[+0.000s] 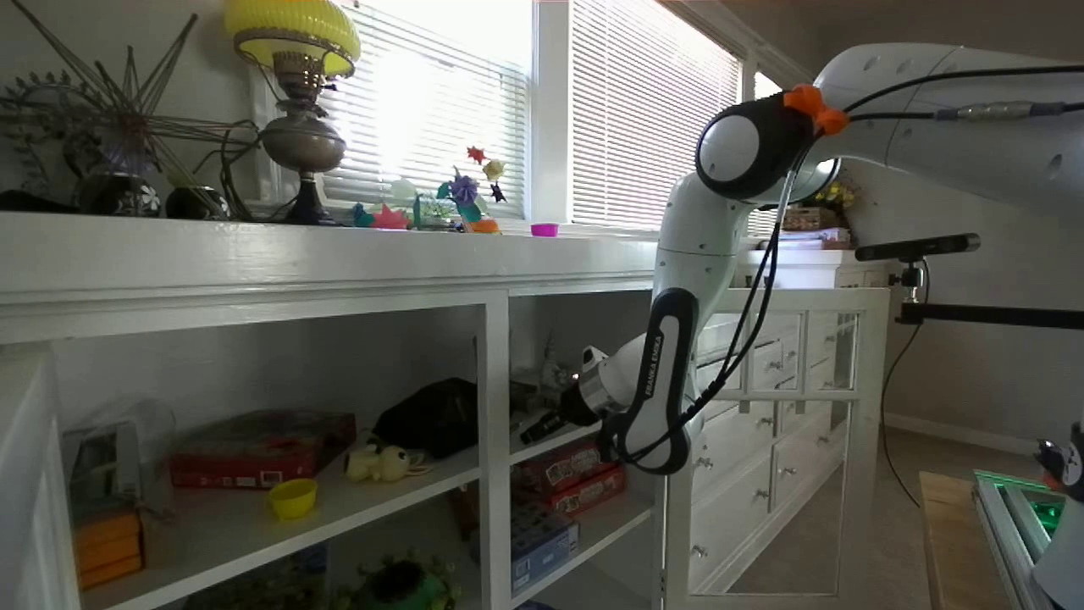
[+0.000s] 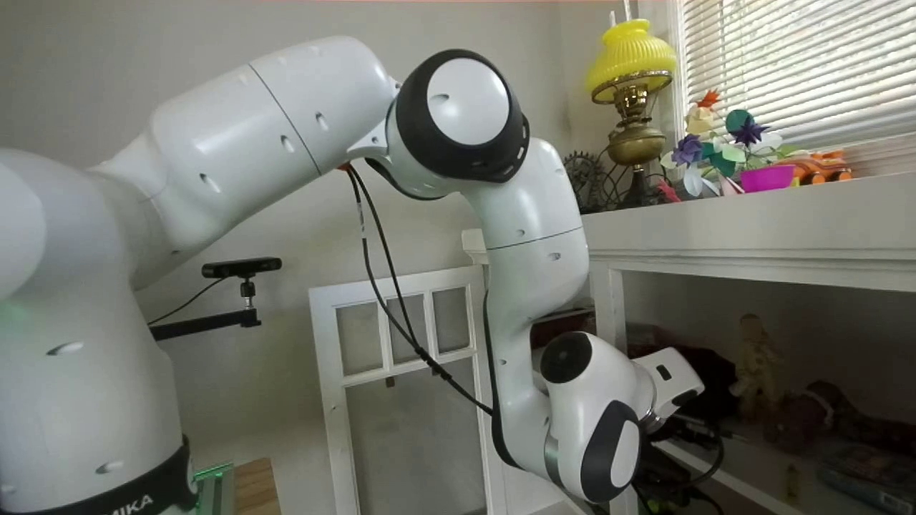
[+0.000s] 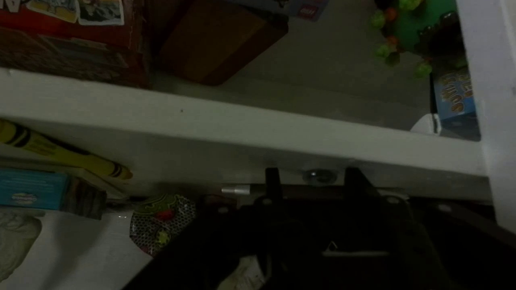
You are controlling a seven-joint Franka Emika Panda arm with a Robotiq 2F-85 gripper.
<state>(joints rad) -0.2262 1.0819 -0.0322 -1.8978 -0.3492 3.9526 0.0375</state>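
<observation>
Gripper (image 3: 313, 172) stood partway spread, holding nothing | glassy round thing (image 3: 319, 177) showed between its jaws, just behind shelf edge (image 3: 242, 123)

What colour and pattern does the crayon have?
The crayon is yellow with black bands; it shows best in the wrist view.

From here the arm (image 1: 699, 224) is white, an orange wrap (image 1: 815, 108) beside its black-ringed elbow (image 1: 731, 146), and below that elbow black cables (image 1: 720, 381), FRANKA EMIKA lettering (image 1: 653, 366) and a black hand (image 3: 313, 175).
</observation>
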